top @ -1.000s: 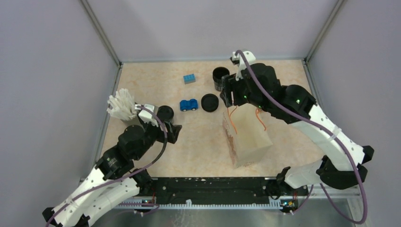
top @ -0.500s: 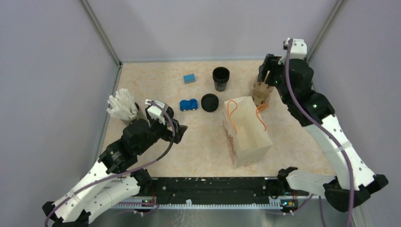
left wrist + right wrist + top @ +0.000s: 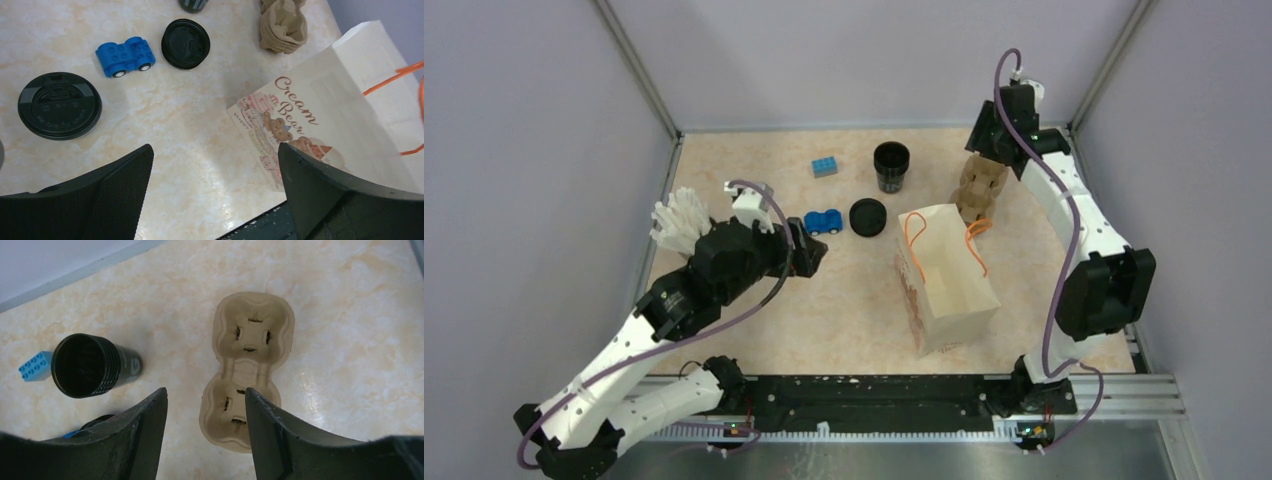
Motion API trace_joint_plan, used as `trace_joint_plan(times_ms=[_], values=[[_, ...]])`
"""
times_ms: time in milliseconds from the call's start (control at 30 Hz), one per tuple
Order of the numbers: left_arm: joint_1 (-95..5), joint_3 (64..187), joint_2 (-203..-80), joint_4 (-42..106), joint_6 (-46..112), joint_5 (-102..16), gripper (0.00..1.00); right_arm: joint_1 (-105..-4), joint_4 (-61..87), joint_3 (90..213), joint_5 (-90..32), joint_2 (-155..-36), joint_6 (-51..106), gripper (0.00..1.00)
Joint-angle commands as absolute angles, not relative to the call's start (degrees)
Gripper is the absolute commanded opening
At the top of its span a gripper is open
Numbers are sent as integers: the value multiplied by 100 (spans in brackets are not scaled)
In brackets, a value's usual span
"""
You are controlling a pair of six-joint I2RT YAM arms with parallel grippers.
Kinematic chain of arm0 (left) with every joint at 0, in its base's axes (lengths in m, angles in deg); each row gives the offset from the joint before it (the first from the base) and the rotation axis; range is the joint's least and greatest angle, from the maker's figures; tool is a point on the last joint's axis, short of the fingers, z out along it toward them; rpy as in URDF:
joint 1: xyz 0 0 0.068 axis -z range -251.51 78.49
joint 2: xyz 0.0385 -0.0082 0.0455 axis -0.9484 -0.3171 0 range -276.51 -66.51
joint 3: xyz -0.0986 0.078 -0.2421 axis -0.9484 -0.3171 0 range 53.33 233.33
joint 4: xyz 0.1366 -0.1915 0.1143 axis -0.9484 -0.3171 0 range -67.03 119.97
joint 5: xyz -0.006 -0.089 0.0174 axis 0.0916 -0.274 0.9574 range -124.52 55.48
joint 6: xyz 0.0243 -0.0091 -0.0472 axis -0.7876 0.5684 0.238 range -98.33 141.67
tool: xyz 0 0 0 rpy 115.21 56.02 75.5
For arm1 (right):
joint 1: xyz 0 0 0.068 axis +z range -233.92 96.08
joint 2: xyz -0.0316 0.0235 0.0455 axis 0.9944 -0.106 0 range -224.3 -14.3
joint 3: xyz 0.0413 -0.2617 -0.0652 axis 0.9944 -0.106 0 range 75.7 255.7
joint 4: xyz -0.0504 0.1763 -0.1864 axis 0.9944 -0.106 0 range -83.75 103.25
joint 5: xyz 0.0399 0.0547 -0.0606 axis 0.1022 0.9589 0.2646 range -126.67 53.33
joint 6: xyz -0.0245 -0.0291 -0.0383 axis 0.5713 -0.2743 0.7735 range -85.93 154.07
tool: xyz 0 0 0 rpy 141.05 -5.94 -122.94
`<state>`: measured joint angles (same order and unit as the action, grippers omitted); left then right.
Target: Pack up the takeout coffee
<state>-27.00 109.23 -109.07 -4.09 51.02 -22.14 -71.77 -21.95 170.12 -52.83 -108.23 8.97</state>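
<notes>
Right gripper [image 3: 204, 395] part open over pulp carrier [image 3: 252, 340], likely grabbing it for your black cup [image 3: 82, 365]; left gripper [image 3: 215, 150] wide, empty.

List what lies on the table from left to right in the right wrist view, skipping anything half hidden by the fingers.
blue brick → black cup → pulp cup carrier
</notes>
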Motion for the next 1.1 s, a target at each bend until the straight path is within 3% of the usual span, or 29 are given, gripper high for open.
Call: trace_joint_plan(times_ms=[0,533,1067], values=[[-2721,11882,-11403,-1229,5779,-2469,99,-7370,-2251,17068,-4746,-10993,595,57],[-2721,12227,-12187,-1039,5336,-2860,99,-7550,-2612,17280,-4840,-12417,1137,53],[-2717,12404,-12594,-986,5035,-2984,99,-7548,-2690,17379,-5100,-12678,1058,49]])
